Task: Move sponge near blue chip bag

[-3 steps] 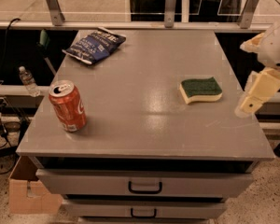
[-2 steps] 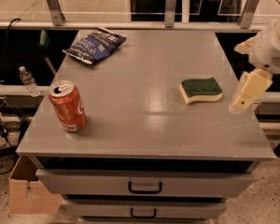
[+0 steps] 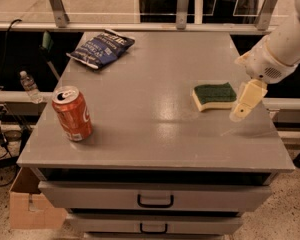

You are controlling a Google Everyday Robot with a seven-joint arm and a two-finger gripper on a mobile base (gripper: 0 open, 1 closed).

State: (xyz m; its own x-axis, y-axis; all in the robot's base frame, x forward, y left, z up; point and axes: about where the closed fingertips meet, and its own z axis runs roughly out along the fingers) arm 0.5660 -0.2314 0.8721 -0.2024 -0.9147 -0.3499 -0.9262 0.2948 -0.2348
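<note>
Slanting downward, the gripper (image 3: pixel 239 114) hangs just beside the sponge (image 3: pixel 214 95); it is fully open.

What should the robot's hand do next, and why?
Probably ease the gripper over the sponge and lower it to grasp, since it hangs just off the sponge's right end, and the sponge lies flat, far from the blue chip bag at the table's back left corner.

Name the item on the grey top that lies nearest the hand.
The sponge, right beside the hand near the right edge. The red can at front left and the blue chip bag at back left are far off.
</note>
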